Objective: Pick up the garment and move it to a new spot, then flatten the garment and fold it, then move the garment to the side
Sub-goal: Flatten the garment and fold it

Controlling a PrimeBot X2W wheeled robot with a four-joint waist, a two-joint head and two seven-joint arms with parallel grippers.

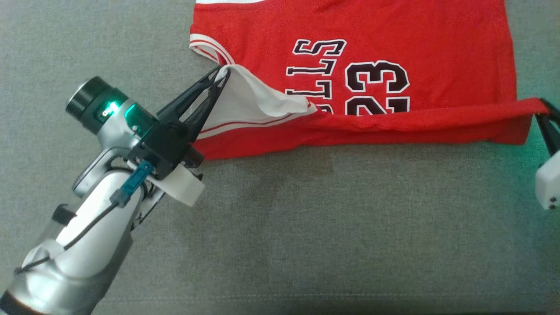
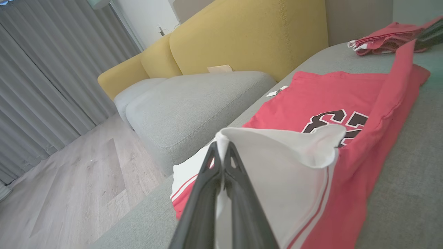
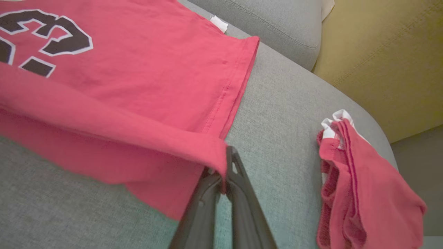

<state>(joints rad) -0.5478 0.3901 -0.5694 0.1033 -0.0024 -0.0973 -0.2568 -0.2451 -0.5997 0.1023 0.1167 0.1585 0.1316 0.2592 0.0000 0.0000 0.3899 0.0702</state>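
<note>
The red jersey (image 1: 420, 39) lies on the grey cushion (image 1: 306, 218) with its near edge lifted, the left gripper (image 1: 222, 72) clamped on what looks like white armhole trim and the right gripper (image 1: 542, 109) on the hem corner, so both should travel together, keeping that edge taut and level.

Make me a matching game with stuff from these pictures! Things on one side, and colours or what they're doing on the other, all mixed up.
Things:
1. jersey
2. sofa backrest
3. curtains
4. left gripper

Matches:
A. yellow
B. shut on white fabric
C. grey
D. red with a black 23

Pairs: 1-D, 2-A, 3-C, 4-B
</note>
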